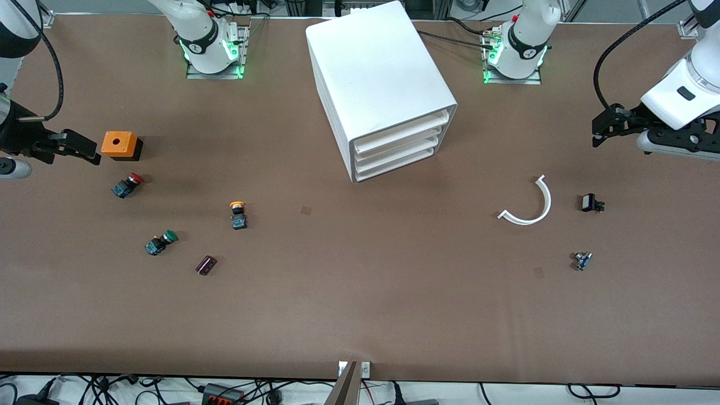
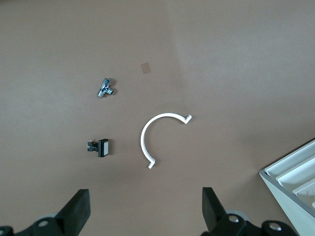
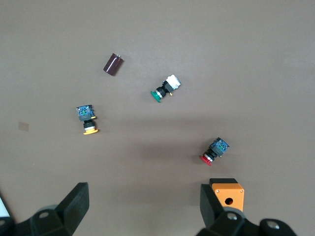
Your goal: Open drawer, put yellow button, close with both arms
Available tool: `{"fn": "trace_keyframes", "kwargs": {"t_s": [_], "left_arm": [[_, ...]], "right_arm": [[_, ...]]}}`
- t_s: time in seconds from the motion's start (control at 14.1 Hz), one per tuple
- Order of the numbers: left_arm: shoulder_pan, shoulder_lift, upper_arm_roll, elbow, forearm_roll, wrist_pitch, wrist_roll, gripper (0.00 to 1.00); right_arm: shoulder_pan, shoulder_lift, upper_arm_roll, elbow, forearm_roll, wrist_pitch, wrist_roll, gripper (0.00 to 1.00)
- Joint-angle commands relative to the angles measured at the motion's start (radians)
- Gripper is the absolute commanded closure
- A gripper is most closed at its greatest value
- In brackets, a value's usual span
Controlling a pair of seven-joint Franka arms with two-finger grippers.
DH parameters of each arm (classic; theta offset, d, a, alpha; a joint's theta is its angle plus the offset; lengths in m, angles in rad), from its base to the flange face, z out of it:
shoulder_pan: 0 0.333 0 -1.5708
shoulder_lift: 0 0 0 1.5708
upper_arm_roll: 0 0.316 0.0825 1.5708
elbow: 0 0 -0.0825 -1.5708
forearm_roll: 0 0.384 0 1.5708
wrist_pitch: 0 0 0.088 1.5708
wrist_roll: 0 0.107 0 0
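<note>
The small yellow-capped button with a black body and blue base (image 1: 238, 215) lies on the brown worktop (image 1: 360, 304), nearer the front camera than the white plastic cabinet (image 1: 379, 84), whose top drawer (image 1: 402, 133) is pushed in. The left pincer (image 1: 601, 130) hangs with fingers apart over the worktop near the white curved plastic strip (image 1: 531, 203). The right pincer (image 1: 76, 147) hangs with fingers apart beside the orange box with a round hole (image 1: 120, 144). No writing can be read.

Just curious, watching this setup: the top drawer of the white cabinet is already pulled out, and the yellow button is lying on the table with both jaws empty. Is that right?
Not quite: the drawer is shut, flush with the fronts below it, as the front view shows. The rest holds: the yellow button lies on the table, and the left gripper and right gripper have open, empty jaws.
</note>
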Motion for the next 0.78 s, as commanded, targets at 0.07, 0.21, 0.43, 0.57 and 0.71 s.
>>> {"fn": "trace_keyframes", "kwargs": {"t_s": [0.07, 0.21, 0.43, 0.57, 0.71], "left_arm": [[-0.003, -0.006, 0.003, 0.009, -0.01, -0.016, 0.013, 0.0], [-0.003, -0.006, 0.003, 0.009, -0.01, -0.016, 0.013, 0.0], [-0.001, -0.006, 0.003, 0.009, -0.01, -0.016, 0.013, 0.0], [-0.003, -0.006, 0.003, 0.009, -0.01, -0.016, 0.013, 0.0], [-0.009, -0.005, 0.001, 0.009, -0.01, -0.027, 0.013, 0.0]], "right_arm": [[0.0, -0.031, 0.001, -0.033, -0.012, 0.019, -0.003, 0.0], [0.0, -0.029, 0.001, -0.033, -0.012, 0.017, -0.006, 0.0], [-0.002, -0.022, 0.001, -0.033, -0.01, 0.014, -0.005, 0.0], [0.0, -0.011, 0.002, -0.031, -0.004, 0.01, -0.005, 0.0], [0.02, 0.003, 0.002, -0.031, 0.002, 0.01, -0.006, 0.0]]}}
